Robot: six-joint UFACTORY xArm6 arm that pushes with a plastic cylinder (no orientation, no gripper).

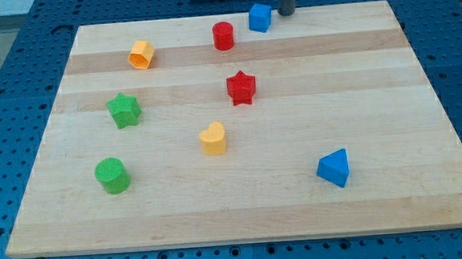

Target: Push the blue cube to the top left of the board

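A pale wooden board [244, 209] lies on a blue perforated table [17, 46], filling most of the camera view. At the view's top edge, right of centre, the dark rod comes down to my tip [287, 14], which sits just beside the blue cube [259, 18] on its right side; whether the two touch cannot be told. The arm carries no claw, only this rod, so there is nothing to open or close. The blue cube stands near the board's top edge, with the red cylinder [223, 35] near it to the left. Further left along the top is the orange hexagonal block [140, 54]. A red star [241, 87] sits mid-board, a green star [124, 110] towards the left. Below centre is a yellow heart-shaped block [213, 138], a green cylinder [112, 174] at lower left, and a blue triangular block [334, 168] at lower right, well apart from the rest.
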